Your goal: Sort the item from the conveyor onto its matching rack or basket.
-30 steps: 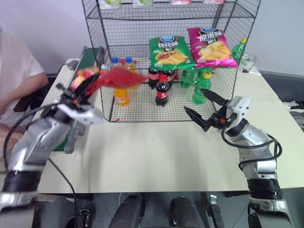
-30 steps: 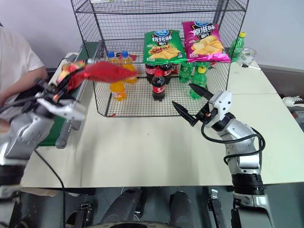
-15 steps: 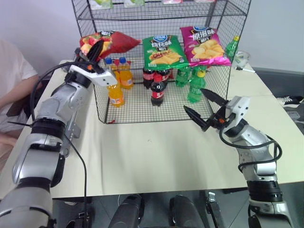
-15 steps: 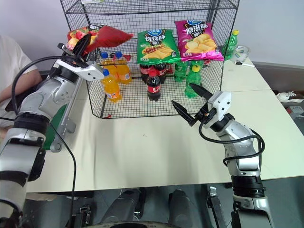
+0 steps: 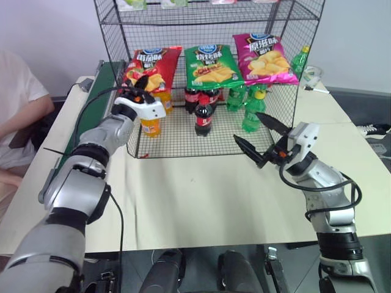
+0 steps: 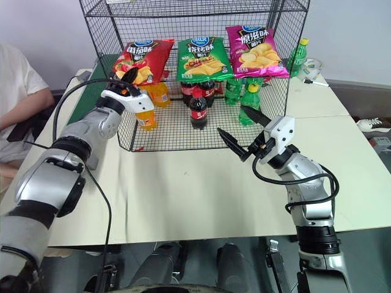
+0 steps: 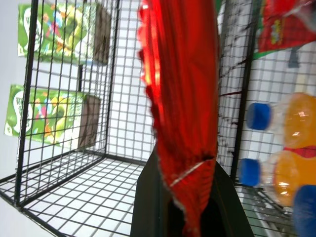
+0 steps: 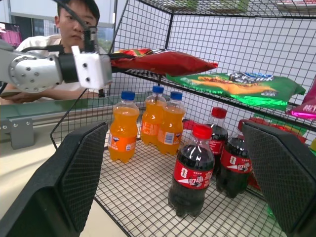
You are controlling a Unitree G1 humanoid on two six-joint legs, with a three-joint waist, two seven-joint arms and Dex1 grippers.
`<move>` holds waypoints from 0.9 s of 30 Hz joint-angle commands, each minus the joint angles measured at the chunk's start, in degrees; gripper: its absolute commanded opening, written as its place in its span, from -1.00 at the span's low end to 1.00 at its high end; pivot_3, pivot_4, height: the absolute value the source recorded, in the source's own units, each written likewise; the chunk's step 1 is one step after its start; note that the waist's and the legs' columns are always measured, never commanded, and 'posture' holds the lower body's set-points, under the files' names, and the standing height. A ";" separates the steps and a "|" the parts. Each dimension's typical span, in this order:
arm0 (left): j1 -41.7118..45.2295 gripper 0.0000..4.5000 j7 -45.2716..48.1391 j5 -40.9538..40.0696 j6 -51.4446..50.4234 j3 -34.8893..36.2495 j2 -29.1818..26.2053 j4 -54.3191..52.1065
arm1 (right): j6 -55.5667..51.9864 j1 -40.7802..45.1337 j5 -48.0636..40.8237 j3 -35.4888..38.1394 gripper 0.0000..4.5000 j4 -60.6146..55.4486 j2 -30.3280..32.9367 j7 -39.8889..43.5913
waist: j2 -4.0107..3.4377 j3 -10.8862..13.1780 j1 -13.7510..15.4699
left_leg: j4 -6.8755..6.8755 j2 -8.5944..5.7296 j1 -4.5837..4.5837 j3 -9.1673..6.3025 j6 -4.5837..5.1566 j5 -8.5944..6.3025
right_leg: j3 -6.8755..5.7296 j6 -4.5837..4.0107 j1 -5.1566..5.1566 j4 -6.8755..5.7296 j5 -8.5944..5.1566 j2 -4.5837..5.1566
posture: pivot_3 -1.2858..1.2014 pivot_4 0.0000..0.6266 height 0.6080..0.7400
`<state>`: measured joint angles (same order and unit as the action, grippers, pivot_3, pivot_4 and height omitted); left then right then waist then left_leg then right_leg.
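The left gripper (image 5: 135, 93) is clamped on the lower edge of the red bag (image 5: 151, 65), its two fingers pressed together on the foil, as is seen closely in the left wrist view. The bag is held at the rack's (image 5: 287, 36) middle tier, at its left end, just beside the green bag (image 5: 210, 65), with the magenta bag (image 5: 270, 58) further along to the right. From the right wrist view the red bag is seen lying roughly flat, just above or on the tier's mesh; whether its weight is already borne by the shelf cannot be told. The conveyor (image 5: 96, 82) stands to the left of the rack, with nothing seen on the visible stretch of belt.

The placing step is judged to be in hand. Next, the bag should be settled fully on the mesh, the fingers parted, and the arm drawn back clear of the wire front.

The right gripper (image 5: 259, 137) is held with fingers spread wide and empty in front of the rack's lower tier.
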<state>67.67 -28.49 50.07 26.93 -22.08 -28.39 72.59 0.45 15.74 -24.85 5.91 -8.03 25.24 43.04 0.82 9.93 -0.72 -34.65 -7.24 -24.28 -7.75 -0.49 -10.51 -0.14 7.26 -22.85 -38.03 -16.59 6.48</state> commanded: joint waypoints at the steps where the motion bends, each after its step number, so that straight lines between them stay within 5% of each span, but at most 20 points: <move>1: 4.14 -0.98 2.42 -4.00 -2.90 1.58 0.63 1.29 | 0.10 0.20 0.17 0.30 1.00 -2.58 0.16 -0.55 | 0.00 0.00 -0.01 | -0.12 0.00 -0.07 0.00 0.03 -0.02 | -0.01 0.01 -0.02 -0.05 -0.01 0.00 | 0.03 -0.52 1.00; 7: 4.97 -0.98 5.12 -7.72 -2.10 2.07 1.31 1.55 | -0.04 0.23 0.35 0.22 1.00 -2.42 -0.04 -0.54 | 0.00 0.00 -0.02 | -0.34 -0.03 -0.15 0.00 0.12 -0.08 | -0.02 0.06 -0.01 -0.06 0.00 0.00 | 0.03 -0.52 1.00; 10: 4.81 -0.64 6.26 -8.43 -1.52 1.32 1.31 1.20 | 0.10 -0.05 0.81 0.18 1.00 -2.26 -0.11 -0.69 | 0.00 0.00 -0.02 | -0.34 -0.02 -0.16 0.00 0.12 -0.08 | -0.02 0.06 -0.01 -0.07 0.00 0.01 | 0.03 -0.52 1.00; 14: 3.71 0.14 7.61 -10.37 -0.72 1.86 1.20 0.61 | 0.25 -0.39 1.10 -0.18 1.00 -2.30 0.11 -0.15 | 0.00 -0.01 0.07 | -0.36 -0.02 -0.13 0.00 0.12 -0.08 | -0.01 0.06 0.03 -0.06 0.00 0.00 | 0.03 -0.52 1.00; 20: 0.81 0.14 13.01 -14.65 4.64 3.38 -1.25 -6.32 | -0.23 -0.87 0.65 -0.16 1.00 -2.88 -0.08 -0.42 | 0.01 -0.01 -0.01 | -0.40 -0.04 -0.14 -0.02 0.14 -0.09 | -0.01 0.07 0.05 -0.06 0.01 0.01 | 0.03 -0.52 1.00; 27: -11.75 0.14 22.40 -19.76 2.54 7.70 -6.82 -29.33 | -0.11 -0.47 0.81 -0.36 1.00 -2.01 -0.12 -0.03 | -0.01 -0.02 -0.35 | -0.33 -0.01 -0.15 0.01 0.13 -0.09 | 0.06 0.06 -0.05 -0.08 0.01 0.00 | 0.03 -0.52 1.00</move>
<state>56.41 -7.37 31.93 30.85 -16.88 -33.55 48.64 -0.29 14.50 -23.46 5.24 -8.42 25.23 42.82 0.81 9.91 -1.07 -35.00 -7.25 -24.43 -7.74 -0.35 -10.60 -0.07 7.32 -22.90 -38.11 -16.58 6.48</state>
